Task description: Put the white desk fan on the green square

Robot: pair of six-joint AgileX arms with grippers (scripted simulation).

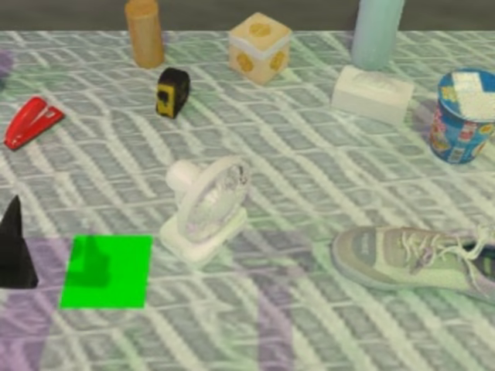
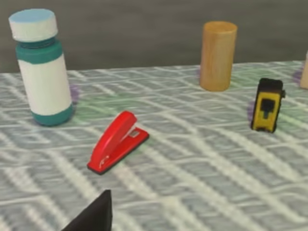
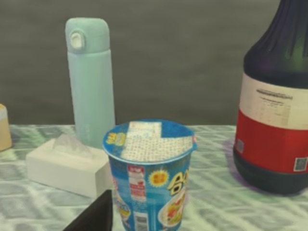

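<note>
White fan: the white desk fan point(image 1: 207, 210) stood upright on its flat base near the middle of the surface point(image 1: 309, 309), grille head turned toward the right and near side, motor stub behind it.
Green patch: the green square point(image 1: 107, 271) lay flat just to the left of the fan and a little nearer, apart from its base, with nothing on it but a shadow.
Left arm: the left gripper point(image 1: 15, 246) showed as a dark cone at the left edge, just beside the green square; whether its jaws were released or clenched, I cannot tell.
Right arm: only a dark tip point(image 3: 94, 214) showed in the right wrist view; jaws' state cannot be told.
Near right: a grey sneaker point(image 1: 414, 257) lay on its side-right of the fan, well apart.
Far row: a red stapler point(image 1: 31, 122), a yellow tape measure point(image 1: 172, 92), a wooden cylinder point(image 1: 145, 32), a cream cube point(image 1: 259, 47), a tissue box point(image 1: 371, 93), a pale green flask point(image 1: 377, 31) and a noodle cup point(image 1: 462, 116).
Wrist extras: a white bottle with teal bands point(image 2: 42, 67); a dark bottle with red label point(image 3: 274, 96).
</note>
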